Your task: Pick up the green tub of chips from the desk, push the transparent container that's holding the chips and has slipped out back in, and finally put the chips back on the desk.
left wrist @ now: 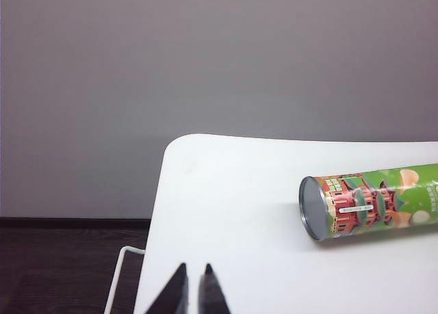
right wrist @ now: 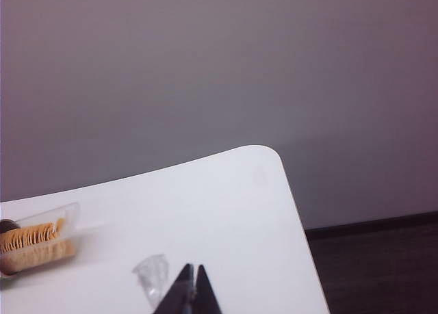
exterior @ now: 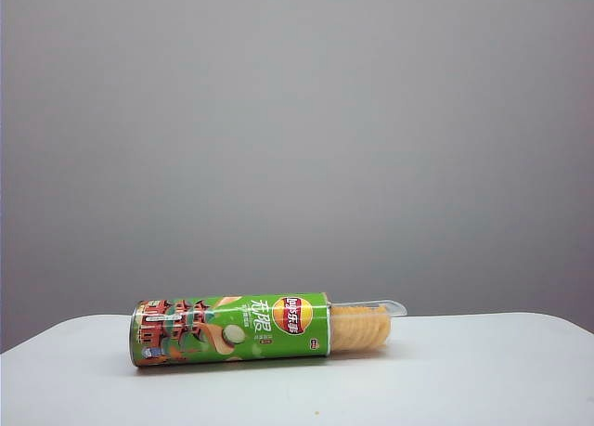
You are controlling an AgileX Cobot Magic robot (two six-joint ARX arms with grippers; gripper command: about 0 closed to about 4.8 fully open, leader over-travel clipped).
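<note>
The green tub of chips [exterior: 232,329] lies on its side on the white desk [exterior: 483,370], with its metal base [left wrist: 311,208] toward the left. Out of its right end sticks the transparent container [exterior: 369,319], and the stacked chips [exterior: 360,330] show through it. The exterior view shows neither gripper. My left gripper [left wrist: 194,267] hovers shut and empty over the desk's near left part, well short of the tub [left wrist: 373,203]. My right gripper [right wrist: 194,267] is also shut and empty, apart from the container [right wrist: 42,237] and its chips [right wrist: 29,239].
A small pale reflection shows on the desk just beside the right gripper's fingertips. A white wire rail [left wrist: 118,280] runs along the desk's left edge above a dark floor. The desk's rounded corners [right wrist: 263,157] drop off on both sides.
</note>
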